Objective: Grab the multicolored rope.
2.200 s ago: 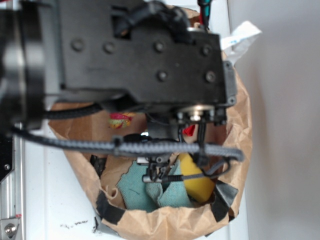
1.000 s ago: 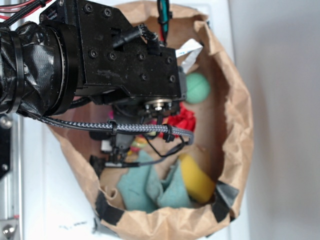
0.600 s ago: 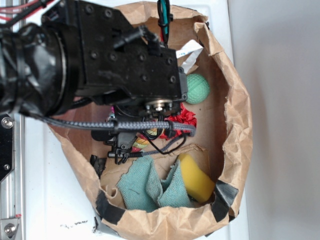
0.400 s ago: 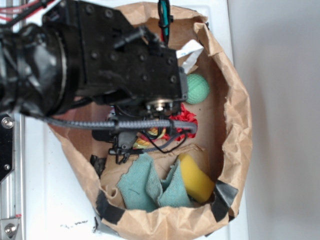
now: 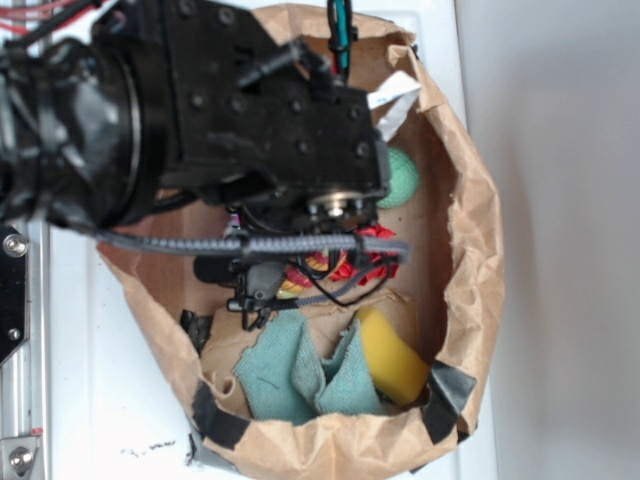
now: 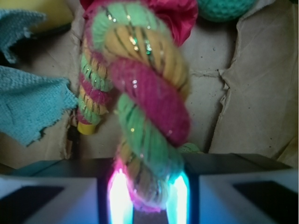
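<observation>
Glowing pink on one side and cyan on the other, the two pads [image 6: 119,198] of the gripper [image 6: 148,200] sit at the bottom centre of the wrist view, and the multicolored rope [image 6: 140,98] runs straight down into the narrow gap between them. The jaws look drawn in against the rope's near end, so I judge it gripped, though the actual contact sits in the glare and is hard to read.

From the jaws the rope's long axis climbs toward the top of the frame, leaning a little left, twisting yellow, pink-red and green, then loops back down the left side to a yellow tip at mid left. Any lift has to carry that whole loop along.

Outward from there: the teal towel [image 6: 28,105] lies just left of the rope, its frayed edge near the loop. A red cloth wad [image 6: 180,14] touches the rope's far end at top centre, and the green ball [image 6: 224,7] peeks in at the upper right. Bare cardboard to the right is the open room.

In the exterior view the gripper [image 5: 258,300] hangs low inside the brown paper bag [image 5: 480,250], rope colours [image 5: 318,268] just showing beside it. A yellow sponge [image 5: 392,355] sits lower right, apart. Bag walls close round; upward looks like the clear way.
</observation>
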Robot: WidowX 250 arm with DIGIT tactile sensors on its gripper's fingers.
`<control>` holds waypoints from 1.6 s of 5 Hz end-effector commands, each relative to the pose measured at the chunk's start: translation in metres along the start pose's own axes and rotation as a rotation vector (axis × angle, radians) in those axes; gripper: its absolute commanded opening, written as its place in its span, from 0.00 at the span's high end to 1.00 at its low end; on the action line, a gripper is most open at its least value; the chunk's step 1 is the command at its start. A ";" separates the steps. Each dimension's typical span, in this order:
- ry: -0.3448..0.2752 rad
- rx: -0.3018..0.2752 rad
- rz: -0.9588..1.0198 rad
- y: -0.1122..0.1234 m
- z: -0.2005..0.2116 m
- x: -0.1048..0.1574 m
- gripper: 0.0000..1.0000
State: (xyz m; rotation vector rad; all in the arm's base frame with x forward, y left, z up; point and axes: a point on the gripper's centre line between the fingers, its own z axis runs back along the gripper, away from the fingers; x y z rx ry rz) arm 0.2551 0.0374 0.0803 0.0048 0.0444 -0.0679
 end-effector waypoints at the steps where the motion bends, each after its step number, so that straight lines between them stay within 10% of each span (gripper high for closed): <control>1: -0.110 -0.090 0.106 0.023 0.064 0.007 1.00; 3: -0.193 -0.204 0.040 0.018 0.110 -0.019 1.00; 5: -0.351 -0.102 0.022 -0.002 0.129 -0.031 1.00; 8: -0.364 0.040 0.054 -0.011 0.139 -0.015 1.00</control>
